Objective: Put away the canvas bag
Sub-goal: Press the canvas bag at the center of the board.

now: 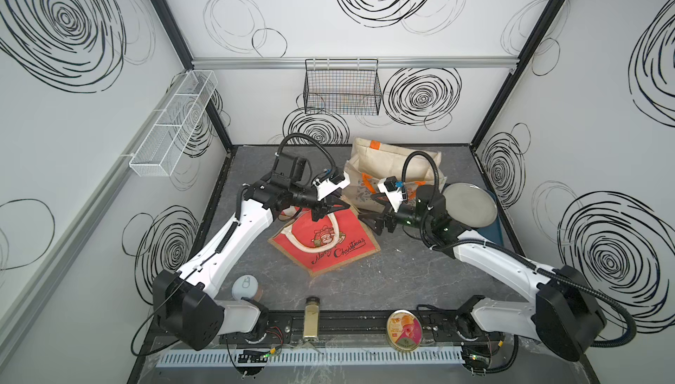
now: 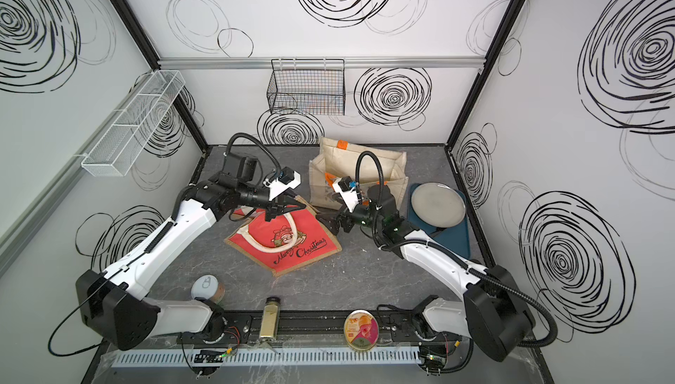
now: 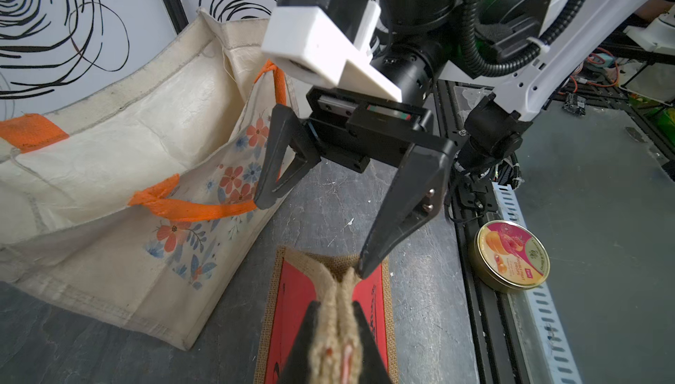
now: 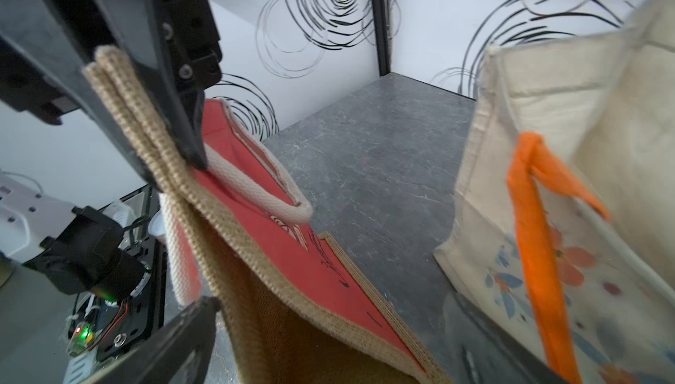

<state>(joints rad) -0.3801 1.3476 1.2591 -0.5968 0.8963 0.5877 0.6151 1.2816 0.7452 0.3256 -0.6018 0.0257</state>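
**Q:** Item (a), the left tool: what is its state?
**A:** It is pressed together on a folded burlap edge of the red jute bag with "Merry Christmas" lettering. In the left wrist view both fingers clamp the tan weave between them.

**Q:** Where does that bag lie?
**A:** It lies on the grey marbled counter, about the middle, between the two arms. The pinched rear edge is raised and the rest slopes down to the surface. A white rope handle rests on the red face.

**Q:** Item (b), the right tool?
**A:** It is spread wide and holds nothing. One fingertip sits right at the raised burlap corner; whether it touches cannot be told.

**Q:** Item (c)?
**A:** A cream canvas tote with orange straps and a flower print stands upright and open at the rear of the counter, just behind the red bag.

**Q:** And the remaining items?
**A:** A grey round plate rests on a dark blue tray beside the tote. A round fruit-drop tin and a glass spice jar with a black lid are at the front rail. A pale-blue-lidded can stands near the left arm's base. A black wire basket hangs on the rear wall and a white mesh basket on the left wall.
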